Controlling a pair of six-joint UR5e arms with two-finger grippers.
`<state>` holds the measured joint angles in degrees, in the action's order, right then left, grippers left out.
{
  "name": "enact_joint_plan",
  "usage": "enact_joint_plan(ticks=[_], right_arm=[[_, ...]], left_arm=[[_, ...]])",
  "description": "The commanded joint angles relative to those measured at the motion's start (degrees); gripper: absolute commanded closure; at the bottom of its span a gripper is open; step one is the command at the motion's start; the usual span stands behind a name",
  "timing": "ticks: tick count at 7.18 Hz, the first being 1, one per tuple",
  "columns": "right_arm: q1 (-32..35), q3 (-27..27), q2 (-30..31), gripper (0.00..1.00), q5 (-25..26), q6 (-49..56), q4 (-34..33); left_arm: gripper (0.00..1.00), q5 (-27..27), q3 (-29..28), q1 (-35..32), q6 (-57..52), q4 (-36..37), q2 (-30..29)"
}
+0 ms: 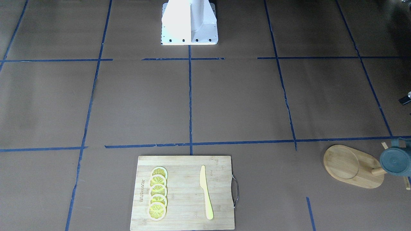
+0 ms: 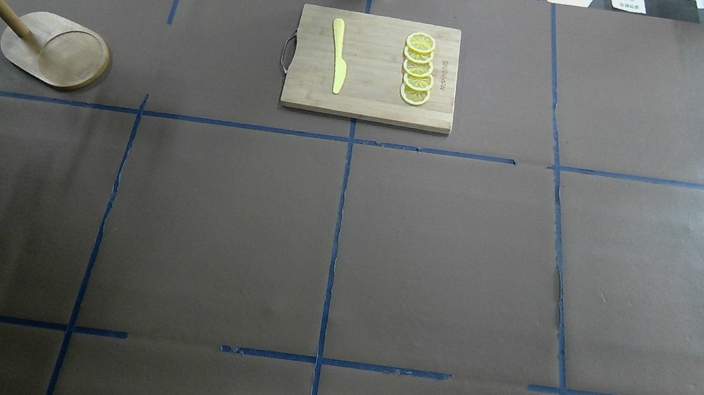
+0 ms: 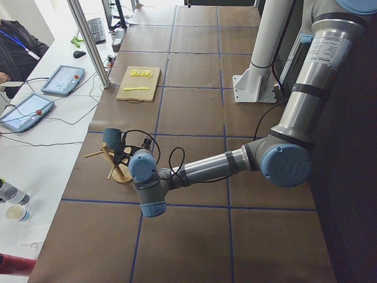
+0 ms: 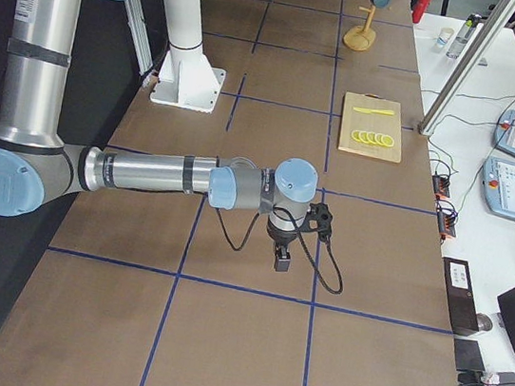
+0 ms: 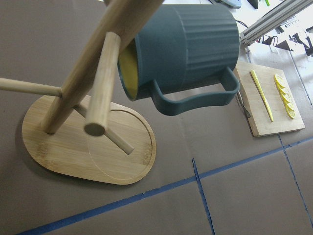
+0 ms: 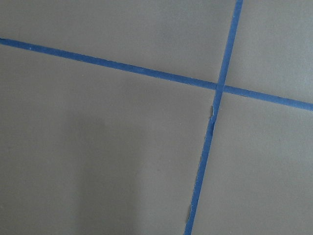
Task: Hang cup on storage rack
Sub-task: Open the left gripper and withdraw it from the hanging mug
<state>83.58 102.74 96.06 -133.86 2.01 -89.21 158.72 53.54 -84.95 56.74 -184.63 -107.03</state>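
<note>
From across the table, the dark teal-grey ribbed mug [image 1: 395, 163] sits up on the light bamboo mug stand [image 1: 340, 164] at the right edge. It is well apart from the rectangular bamboo cutting board [image 1: 186, 173] with its row of lemon slices [image 1: 158, 192] and yellow knife [image 1: 205, 192].

From overhead, the mug is perched at the top of the post, clear of the oval base.

The left-side view has the left gripper [image 3: 122, 154] just beside the stand; I cannot tell whether its claw is released or clenched.

In the right-side view the right gripper [image 4: 281, 259] hangs over bare table, and its claw is open.

The left wrist camera shows the mug tilted, yellow mouth against the post, handle loop empty underneath. It looks stiff, weighty and breakable. I'd grip across the ribbed wall, minding the thin pegs [image 5: 102, 85] jutting close by.

The right wrist camera shows only brown paper and blue tape.
</note>
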Motion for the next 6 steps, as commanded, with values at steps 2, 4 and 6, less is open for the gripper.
enact_joint_plan(ticks=[2, 4, 6], right_arm=[[0.0, 0.0, 0.0, 0.0, 0.0, 0.0, 0.0], [0.0, 0.0, 0.2, 0.0, -0.1, 0.0, 0.0], [0.0, 0.1, 0.2, 0.0, -0.1, 0.1, 0.0]], left_arm=[[0.01, -9.1, 0.0, -0.3, -18.1, 4.3, 0.2], [0.0, -13.8, 0.2, -3.2, -41.5, 17.6, 1.5], [0.0, -19.6, 0.3, -4.2, -60.6, 30.9, 2.6]])
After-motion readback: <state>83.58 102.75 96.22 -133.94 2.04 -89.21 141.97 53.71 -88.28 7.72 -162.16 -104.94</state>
